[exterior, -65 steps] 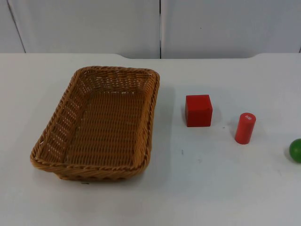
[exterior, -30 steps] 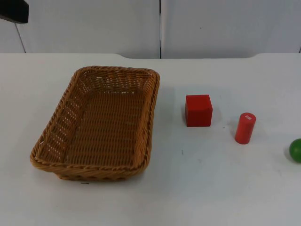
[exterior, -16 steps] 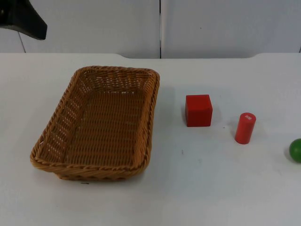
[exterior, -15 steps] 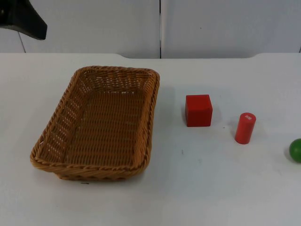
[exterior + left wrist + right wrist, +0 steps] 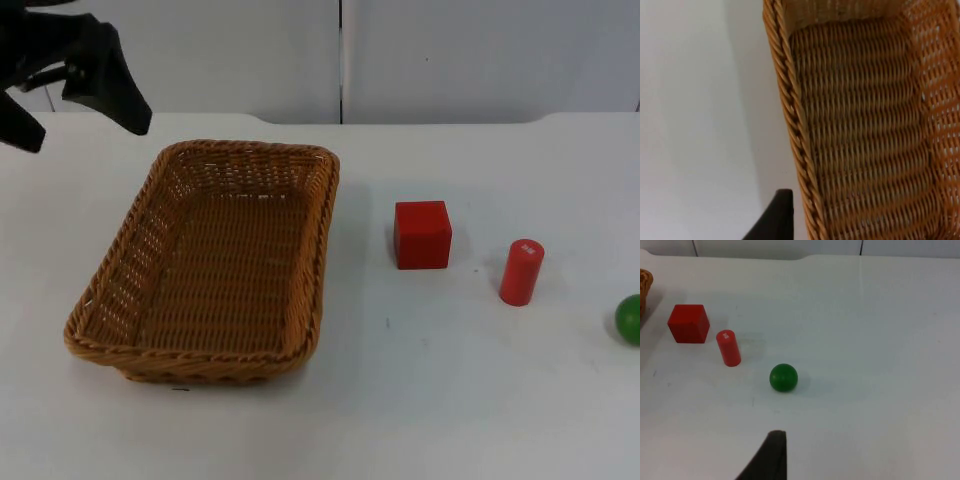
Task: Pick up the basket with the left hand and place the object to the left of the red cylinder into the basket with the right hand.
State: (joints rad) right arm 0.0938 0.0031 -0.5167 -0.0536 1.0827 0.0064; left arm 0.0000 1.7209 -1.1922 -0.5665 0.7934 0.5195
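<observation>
A brown woven basket [image 5: 324,245] lies empty on the left half of the white table. My left gripper [image 5: 84,130] hangs open above the table, just beyond the basket's far left corner and not touching it. In the left wrist view one of its fingertips [image 5: 774,219] stands just outside the basket's braided rim [image 5: 790,112]. A red cube [image 5: 422,235] sits to the left of the upright red cylinder [image 5: 521,271]. The right arm waits off to the right. Its wrist view takes in the cube [image 5: 688,323] and the cylinder [image 5: 728,347] from a distance.
A green ball [image 5: 629,319] rests at the table's right edge, right of the cylinder and nearer the right arm [image 5: 783,377]. Bare table lies between the basket and the cube. The grey partition wall closes the back.
The left arm has come in from the upper left corner and moved down and right toward the basket's far left corner. Basket, cube, cylinder and ball have not moved.
</observation>
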